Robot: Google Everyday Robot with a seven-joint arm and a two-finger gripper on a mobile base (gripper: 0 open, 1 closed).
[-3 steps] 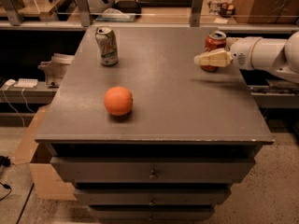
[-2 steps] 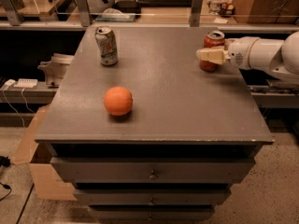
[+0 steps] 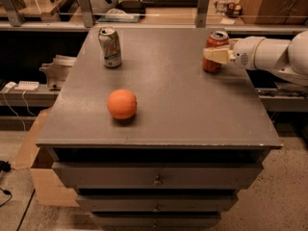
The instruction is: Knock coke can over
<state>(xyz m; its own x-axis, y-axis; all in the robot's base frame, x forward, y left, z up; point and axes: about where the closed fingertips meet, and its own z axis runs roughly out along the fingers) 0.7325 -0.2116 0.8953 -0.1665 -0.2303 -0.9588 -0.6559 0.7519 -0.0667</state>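
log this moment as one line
gripper at coke can, far right of table | can upright, not knocked | orange front left | white-green can far left

Cream-coloured, blocky claw (image 3: 214,56), at the right rear of the grey flat-topped counter (image 3: 192,119), mounted on a glossy white rounded wrist housing (image 3: 248,53); behind it, smooth white cylindrical arm segments (image 3: 284,57).

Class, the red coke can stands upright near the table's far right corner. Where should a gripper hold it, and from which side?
Grip the coke can around its straight round wall at mid-height, coming from the right: it stands upright, and the gripper sits at that side, level with its middle.
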